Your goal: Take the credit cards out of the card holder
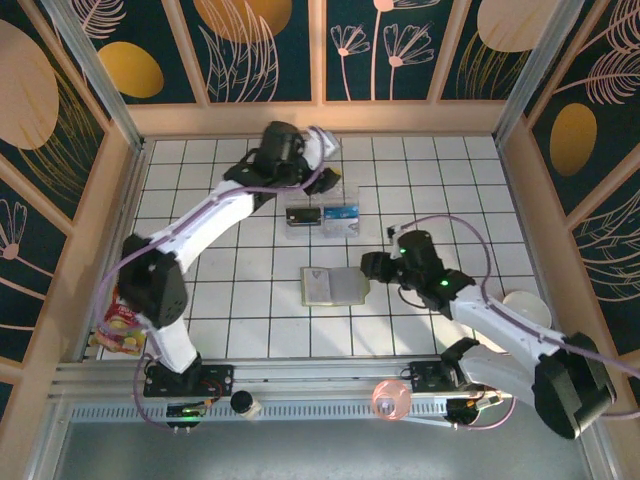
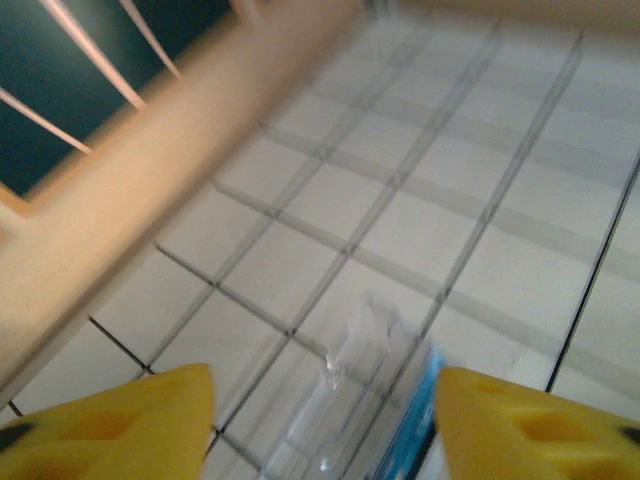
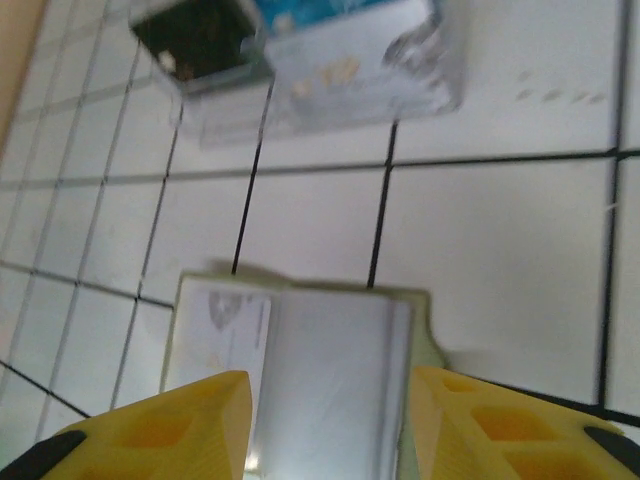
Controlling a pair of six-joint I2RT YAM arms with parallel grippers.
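Open and flat near the middle of the white tiled table (image 1: 200, 300): the card holder (image 1: 335, 285), cream inside facing up, thin green edge showing at its right side. On its left leaf, seen from the right wrist, a pale printed card (image 3: 225, 330); on the right leaf, a plain greyish panel. Just to the right of the card holder in the overhead view, the right gripper (image 1: 372, 265), pointing toward it; from the right wrist, yellow fingers (image 3: 180, 425) spread apart above the holder's near edge, nothing between them, contact with the holder impossible to tell. Beyond the card holder, toward the back wall and apart from it, a clear plastic box (image 1: 323, 215) with dark contents on the left and blue on the right. Over the far side of that box, the left gripper (image 1: 328, 165), fingers (image 2: 150, 425) likewise wide apart and holding nothing, the box blurred below them. By the left arm's base, at the table's left edge, a red and yellow snack bag (image 1: 122, 328).
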